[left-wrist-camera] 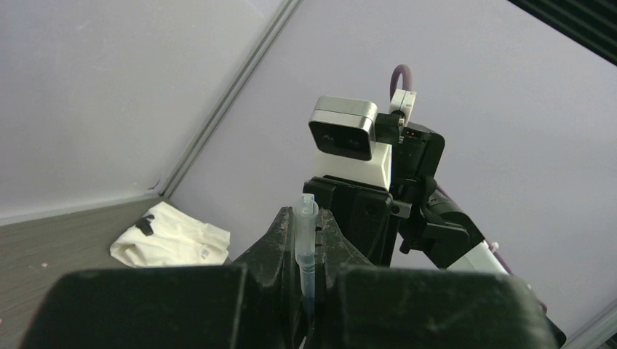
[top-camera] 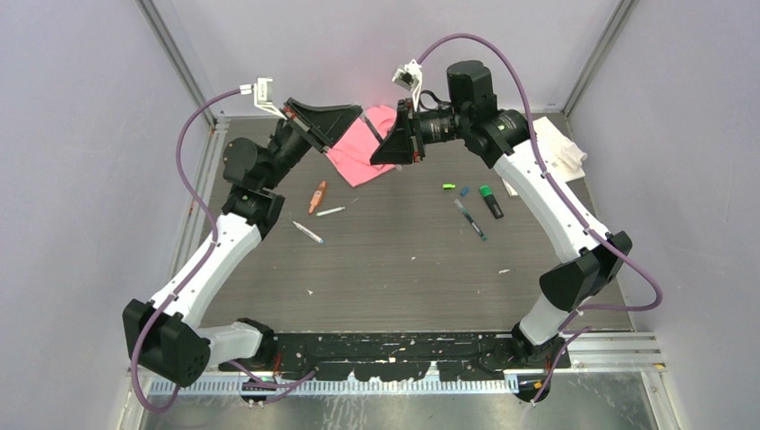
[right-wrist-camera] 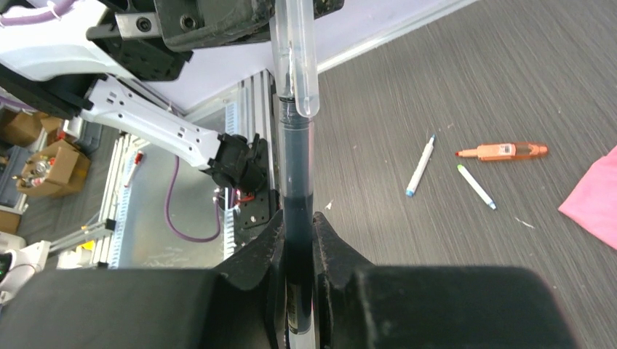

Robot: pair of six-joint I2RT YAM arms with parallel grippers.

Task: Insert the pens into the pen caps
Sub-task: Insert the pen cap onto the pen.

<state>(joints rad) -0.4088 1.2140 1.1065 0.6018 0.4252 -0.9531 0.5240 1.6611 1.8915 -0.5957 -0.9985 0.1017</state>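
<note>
Both arms are raised at the back of the table, tip to tip over the pink cloth. My right gripper [right-wrist-camera: 297, 222] [top-camera: 394, 139] is shut on a dark pen [right-wrist-camera: 296, 167]. A clear pen cap [right-wrist-camera: 300, 65] sits over that pen's tip. My left gripper [left-wrist-camera: 306, 218] [top-camera: 345, 121] is shut on this clear cap [left-wrist-camera: 306, 229]. On the table lie an orange pen [top-camera: 317, 196], two white pens [top-camera: 330, 211] [top-camera: 307, 233], a dark pen [top-camera: 470, 219], a stubby black highlighter [top-camera: 490, 202], a green cap [top-camera: 449, 186] and a blue cap [top-camera: 464, 191].
A pink cloth [top-camera: 358, 152] lies at the back centre under the grippers. A white cloth [top-camera: 560, 148] is bunched at the back right. White specks are scattered over the dark table [top-camera: 403, 269]. Grey walls close in the back and both sides.
</note>
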